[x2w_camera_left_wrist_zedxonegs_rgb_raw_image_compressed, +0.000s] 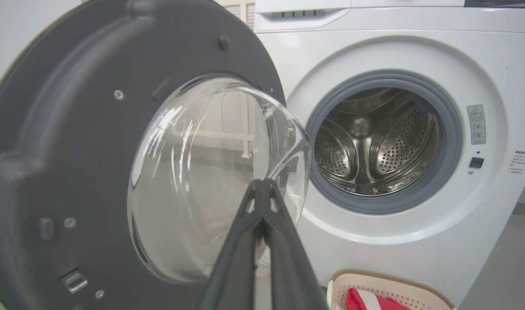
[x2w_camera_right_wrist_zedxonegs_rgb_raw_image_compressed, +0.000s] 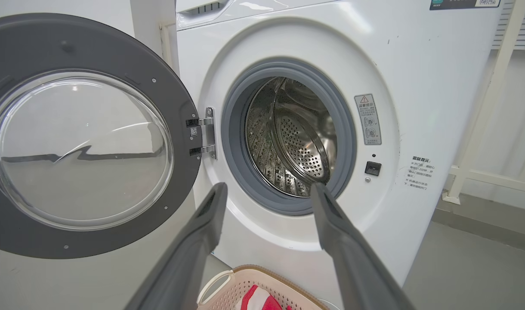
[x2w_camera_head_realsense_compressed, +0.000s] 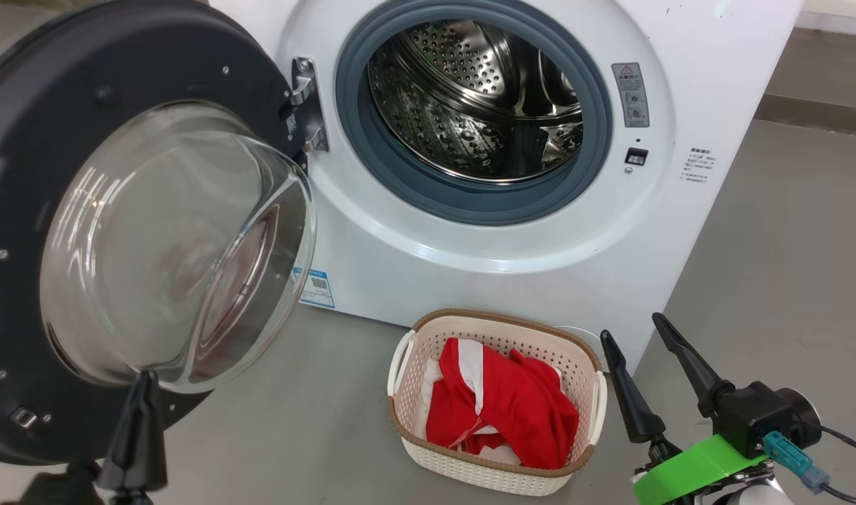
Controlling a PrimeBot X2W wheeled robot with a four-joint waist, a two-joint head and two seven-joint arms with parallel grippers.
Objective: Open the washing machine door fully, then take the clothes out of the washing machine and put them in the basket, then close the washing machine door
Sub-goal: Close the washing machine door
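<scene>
The washing machine stands with its door swung wide to the left, glass bowl bulging toward me. Its steel drum looks bare inside. The red and white clothes lie in the cream basket on the floor before the machine. My left gripper is shut with nothing in it, just below the door's glass, and it also appears in the left wrist view. My right gripper stands open to the right of the basket, fingers pointing up at the drum opening.
Grey floor spreads to the right of the machine and in front of the basket. A white frame and a wall base stand to the machine's right. The door's hinge sits left of the grey rubber ring.
</scene>
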